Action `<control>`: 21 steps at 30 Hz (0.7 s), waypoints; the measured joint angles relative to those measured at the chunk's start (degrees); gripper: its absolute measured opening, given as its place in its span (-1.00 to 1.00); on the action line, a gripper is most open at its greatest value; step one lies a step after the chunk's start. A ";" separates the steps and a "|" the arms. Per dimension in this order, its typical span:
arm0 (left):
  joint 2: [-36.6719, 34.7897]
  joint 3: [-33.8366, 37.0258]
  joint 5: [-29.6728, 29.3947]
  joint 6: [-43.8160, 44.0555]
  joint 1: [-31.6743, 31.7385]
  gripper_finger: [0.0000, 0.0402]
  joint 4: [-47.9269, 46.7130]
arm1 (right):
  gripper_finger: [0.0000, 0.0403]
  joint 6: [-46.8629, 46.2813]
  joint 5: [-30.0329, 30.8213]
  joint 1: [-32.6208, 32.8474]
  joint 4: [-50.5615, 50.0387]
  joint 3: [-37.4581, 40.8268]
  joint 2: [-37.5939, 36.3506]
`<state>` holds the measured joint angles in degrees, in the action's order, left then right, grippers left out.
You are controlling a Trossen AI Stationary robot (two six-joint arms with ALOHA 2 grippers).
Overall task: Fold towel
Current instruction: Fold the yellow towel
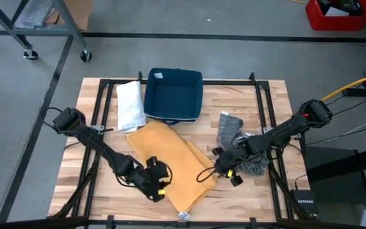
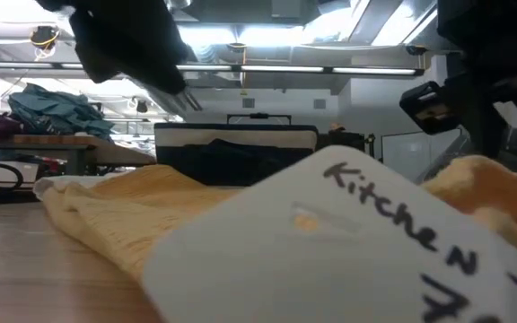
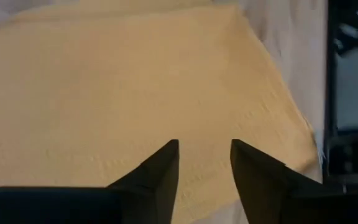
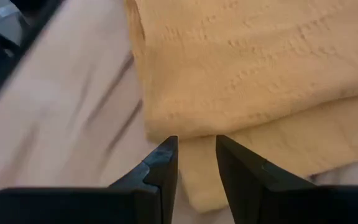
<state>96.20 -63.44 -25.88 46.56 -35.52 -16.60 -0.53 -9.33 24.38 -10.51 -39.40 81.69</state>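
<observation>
The yellow towel (image 1: 170, 159) lies folded over on the wooden table (image 1: 265, 197), its upper layer resting on a lower one that shows along one edge (image 4: 278, 149). A white tag (image 1: 183, 215) marked "Kitchen" (image 2: 348, 251) sticks out at its near corner. My left gripper (image 1: 161, 178) hovers open over the towel's near left part, with towel (image 3: 135, 81) showing in the gap between the fingers (image 3: 204, 149). My right gripper (image 1: 221, 166) stands open above the towel's right edge, its fingertips (image 4: 194, 146) over the folded edge, nothing between them.
A navy bin (image 1: 173, 94) stands at the table's far middle, with a folded white towel (image 1: 130, 105) to its left. A grey patterned cloth (image 1: 234, 133) lies crumpled at the right, under my right arm. Bare wood shows along the near edge.
</observation>
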 joint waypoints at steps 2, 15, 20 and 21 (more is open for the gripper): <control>0.33 0.00 0.25 -4.74 -0.98 -0.27 1.26 | -0.43 4.05 1.77 0.00 -0.28 0.00 0.00; 9.30 0.00 0.24 -24.88 -5.01 -0.26 14.52 | -0.43 20.20 2.70 0.02 -0.11 -0.04 0.00; 11.70 -0.02 0.25 -29.29 -4.99 -0.26 14.77 | -0.43 20.40 2.71 0.02 -0.08 -0.04 0.00; 12.12 -0.02 0.28 -30.48 -4.99 -0.26 14.77 | -0.43 20.42 2.72 0.02 -0.10 -0.04 0.00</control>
<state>108.32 -63.46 -25.60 16.08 -40.52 -1.83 19.89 -6.61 24.40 -10.61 -39.44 81.69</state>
